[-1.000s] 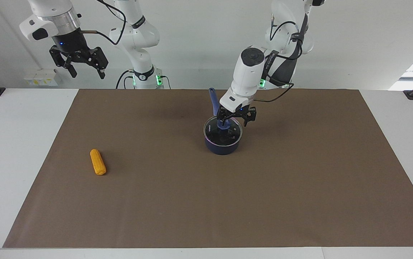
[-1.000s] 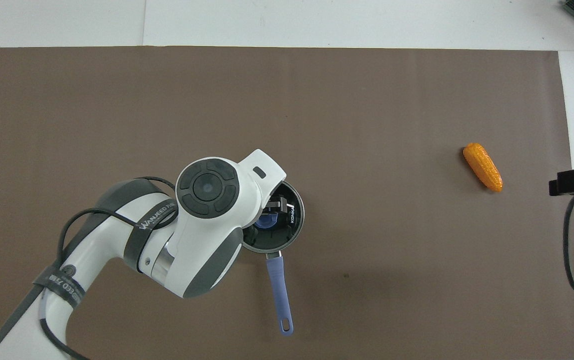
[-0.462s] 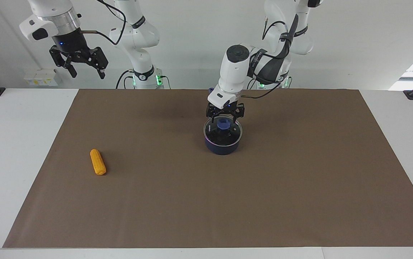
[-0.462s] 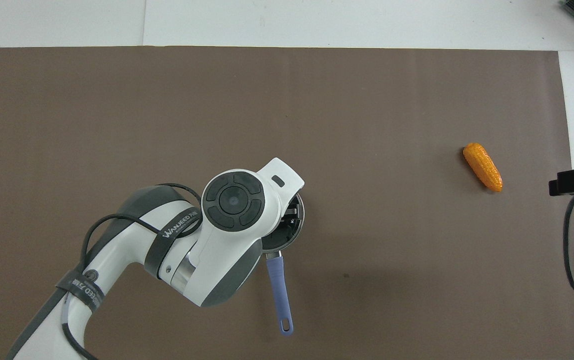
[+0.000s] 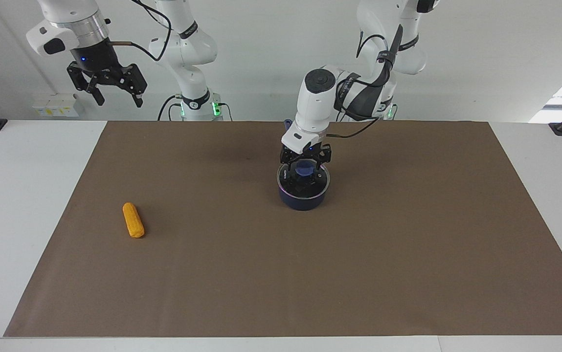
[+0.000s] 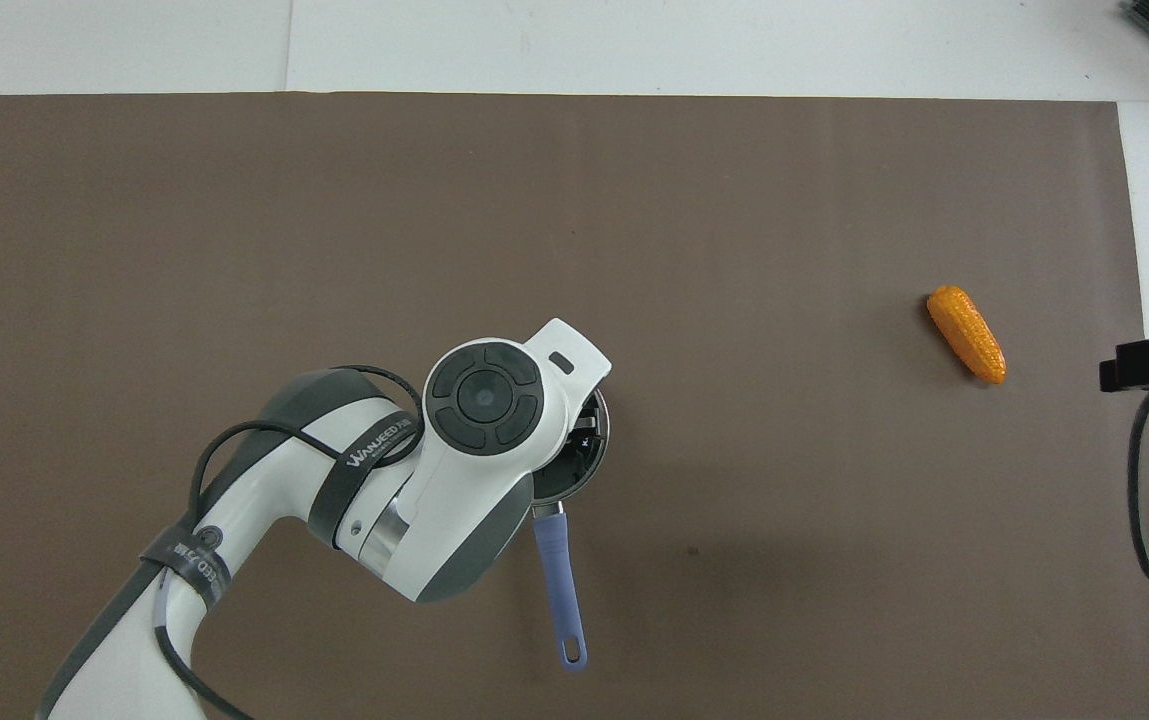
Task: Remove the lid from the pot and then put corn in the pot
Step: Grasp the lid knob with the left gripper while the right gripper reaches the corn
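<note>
Step in hand: the first one, lifting the lid; the round clear glass lid with a thin metal rim and blue knob [image 5: 303, 174] sits on the small dark blue saucepan with a long straight blue handle [image 5: 303, 199], so the pot is closed.
Left gripper: the left gripper [image 5: 305, 165] is low over the knob, its fingers spread to either side of it and holding nothing; whether they touch the knob I cannot tell.
Right gripper: the right gripper [image 5: 114, 97] is setting off, high over the table edge at the right arm's end, fingers apart, empty.
Pot position: mid-mat, handle pointing toward the robots, as the overhead view shows [image 6: 560, 580].
Corn position: the small orange-yellow bumpy corn cob [image 5: 133, 220] lies on the brown mat [image 5: 408, 254], well apart from the pot, toward the right arm's end, a little farther from the robots than the pot.
Next move calls for: probably closing squarely on the knob, then a straight lift, so the pot is not dragged.
Count: one lid, one pot, one corn cob, two grippers.
</note>
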Available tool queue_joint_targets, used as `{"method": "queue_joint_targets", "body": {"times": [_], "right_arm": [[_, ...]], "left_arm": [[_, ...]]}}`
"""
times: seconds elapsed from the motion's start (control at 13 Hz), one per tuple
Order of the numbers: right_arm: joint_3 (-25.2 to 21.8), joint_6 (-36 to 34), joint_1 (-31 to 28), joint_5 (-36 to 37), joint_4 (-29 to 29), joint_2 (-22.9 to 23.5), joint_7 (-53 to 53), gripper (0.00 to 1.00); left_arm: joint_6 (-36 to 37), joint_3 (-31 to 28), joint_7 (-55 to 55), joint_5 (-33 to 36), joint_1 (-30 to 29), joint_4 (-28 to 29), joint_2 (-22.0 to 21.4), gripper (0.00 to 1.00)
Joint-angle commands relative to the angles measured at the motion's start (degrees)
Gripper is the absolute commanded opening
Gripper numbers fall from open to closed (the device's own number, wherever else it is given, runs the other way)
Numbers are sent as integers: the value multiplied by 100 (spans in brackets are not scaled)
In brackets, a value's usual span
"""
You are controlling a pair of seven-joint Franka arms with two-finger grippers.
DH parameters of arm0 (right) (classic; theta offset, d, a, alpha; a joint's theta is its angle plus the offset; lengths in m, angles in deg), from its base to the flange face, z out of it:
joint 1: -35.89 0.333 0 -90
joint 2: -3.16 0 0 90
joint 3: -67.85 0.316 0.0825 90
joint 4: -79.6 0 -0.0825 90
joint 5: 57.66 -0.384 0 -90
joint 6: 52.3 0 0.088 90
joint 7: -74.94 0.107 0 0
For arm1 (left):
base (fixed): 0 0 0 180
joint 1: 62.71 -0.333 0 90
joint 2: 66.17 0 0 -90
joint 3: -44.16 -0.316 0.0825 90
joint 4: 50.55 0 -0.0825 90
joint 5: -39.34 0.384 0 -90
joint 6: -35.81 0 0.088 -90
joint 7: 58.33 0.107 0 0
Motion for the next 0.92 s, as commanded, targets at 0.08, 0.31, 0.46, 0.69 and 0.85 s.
{"method": "queue_joint_targets", "body": {"times": [0.08, 0.31, 0.46, 0.69, 0.85], "right_arm": [[31, 1464, -363, -92, -1007, 348, -1242, 100], [31, 2211, -654, -109, -1016, 1236, -2305, 100], [31, 2756, -734, -109, -1077, 1624, -3184, 100], [31, 3091, -786, -109, -1454, 1950, -4123, 100], [31, 3599, -786, -109, -1788, 2055, -4741, 100]], "left_arm": [[-57, -58, -104, 109, 67, -30, 5, 22], [-83, -49, -148, 75, 75, -39, 5, 0], [-66, -49, -174, 39, 93, -74, 14, 0], [22, -58, -289, 39, 111, -144, -13, 0], [92, -67, -280, 39, 49, -206, -153, 0]]}}
